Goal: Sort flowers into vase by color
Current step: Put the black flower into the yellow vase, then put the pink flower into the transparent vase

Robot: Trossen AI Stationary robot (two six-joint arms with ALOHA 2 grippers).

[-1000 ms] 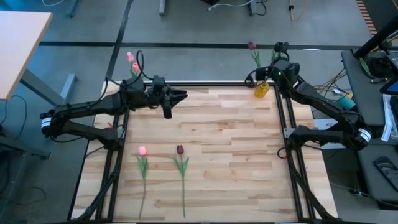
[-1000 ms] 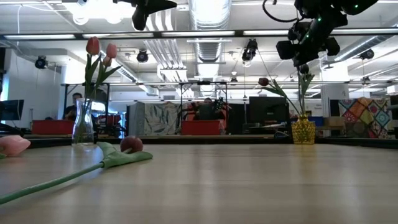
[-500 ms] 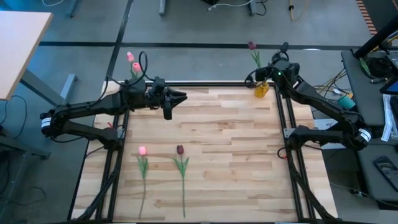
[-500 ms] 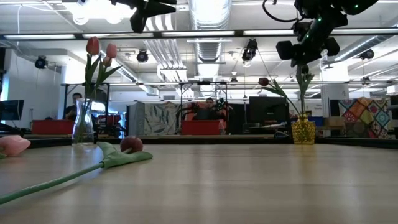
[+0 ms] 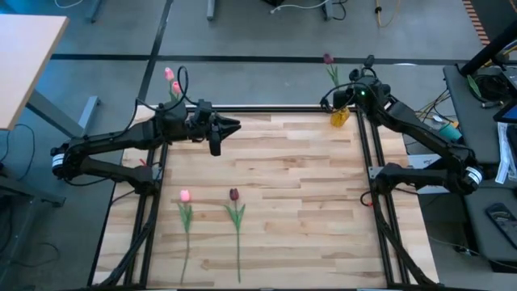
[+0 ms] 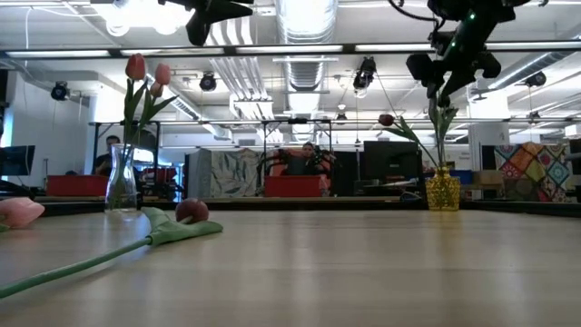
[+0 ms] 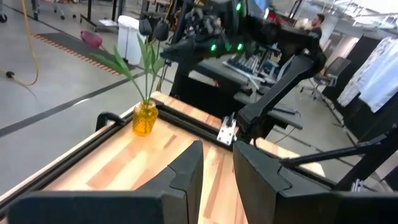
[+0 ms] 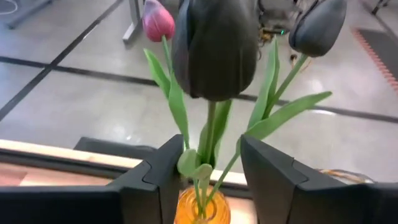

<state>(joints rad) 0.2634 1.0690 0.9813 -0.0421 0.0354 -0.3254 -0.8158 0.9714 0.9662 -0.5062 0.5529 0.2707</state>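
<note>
Bright, even light falls from ceiling lamps (image 6: 136, 14), which glare white in the low view. Shadows on the table (image 5: 283, 202) are faint. The dark flower head (image 8: 214, 46) nearest the right wrist camera looks blurred.

1. High view: overhead, straight down on the whole table (image 5: 266, 194).
2. Low view: tabletop height, level across into the room.
3. Left wrist view: faces across the table to the yellow vase (image 7: 145, 118).
4. Right wrist view: close above that vase (image 8: 199, 208).
</note>
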